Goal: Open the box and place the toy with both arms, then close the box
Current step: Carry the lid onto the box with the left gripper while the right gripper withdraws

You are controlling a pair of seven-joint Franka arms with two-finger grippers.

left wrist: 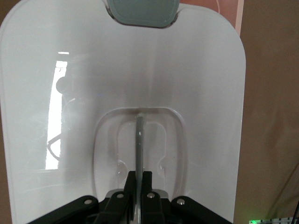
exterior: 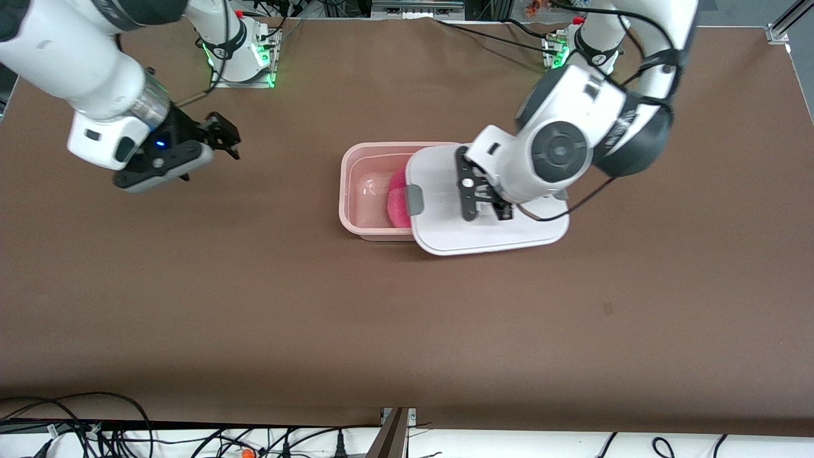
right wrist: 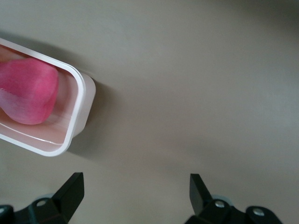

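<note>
The left gripper (exterior: 486, 205), pinched shut on the handle of the white plastic lid (exterior: 445, 222), holds it offset toward the left arm's end of the translucent pink tub (exterior: 348, 191) containing the hot-pink plush toy (exterior: 397, 203), while the spread right gripper (exterior: 224, 137) moves well apart.

A robotics lab: two white jointed robot arms (exterior: 572, 140) bolted along a brown-covered table (exterior: 407, 318), loose black cables (exterior: 76, 426) beside it.
</note>
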